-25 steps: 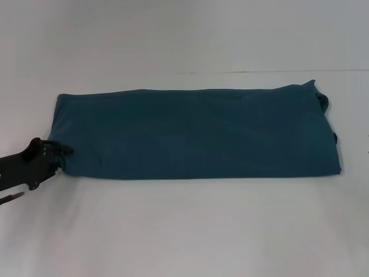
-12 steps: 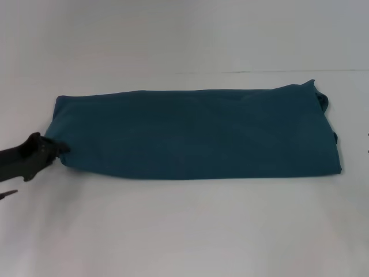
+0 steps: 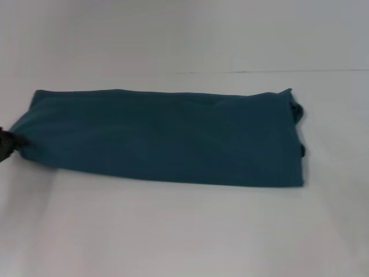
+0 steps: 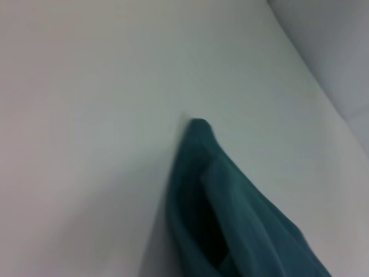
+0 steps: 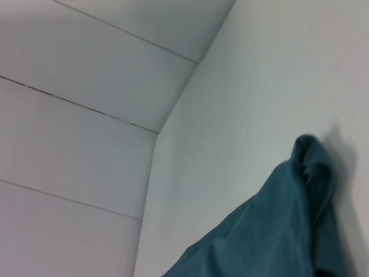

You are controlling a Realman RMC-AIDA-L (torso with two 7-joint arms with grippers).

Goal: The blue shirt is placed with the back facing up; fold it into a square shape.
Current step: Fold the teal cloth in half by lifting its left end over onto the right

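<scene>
Here, the left gripper [image 3: 4, 144], barely in view at the frame's left edge, meets the shirt [image 3: 167, 137] on the counter [image 3: 184, 231]; finger state unclear, so a weak grip could drop the corner; the right gripper is unseen.

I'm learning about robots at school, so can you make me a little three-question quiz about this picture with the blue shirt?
1. True or false: the blue shirt lies as a long folded band on the white table.
2. Which gripper shows at the shirt's end in the head view? A) the left gripper B) the right gripper C) both
3. Fill in: the lettering on the shirt is ____ in these views.

Key:
1. True.
2. A: the left gripper peeks in at the picture's edge, right at the shirt's left end; the right one is out of sight.
3. Hidden: only plain teal cloth shows.
</scene>
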